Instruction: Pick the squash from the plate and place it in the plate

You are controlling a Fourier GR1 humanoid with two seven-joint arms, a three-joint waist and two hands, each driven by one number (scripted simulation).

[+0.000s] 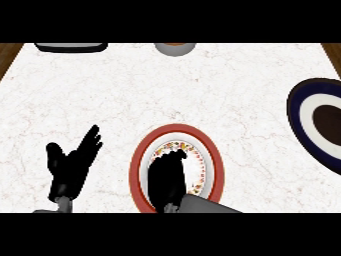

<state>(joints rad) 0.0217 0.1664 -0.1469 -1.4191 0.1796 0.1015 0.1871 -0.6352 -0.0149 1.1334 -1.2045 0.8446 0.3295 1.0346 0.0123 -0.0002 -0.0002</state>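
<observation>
The right hand [167, 175] is seen curled over the red-rimmed plate [142, 155]; the squash beneath it is hidden. The left hand [71, 162] rests open. The dark-rimmed plate [300, 107] lies well right.

We note a white marble counter [165, 90] with faint veining, and wood floor showing past its left and right sides. At the far edge we see a dark-rimmed tray-like object [71, 47], cut off, and right of it a grey round container [175, 48], well apart.
</observation>
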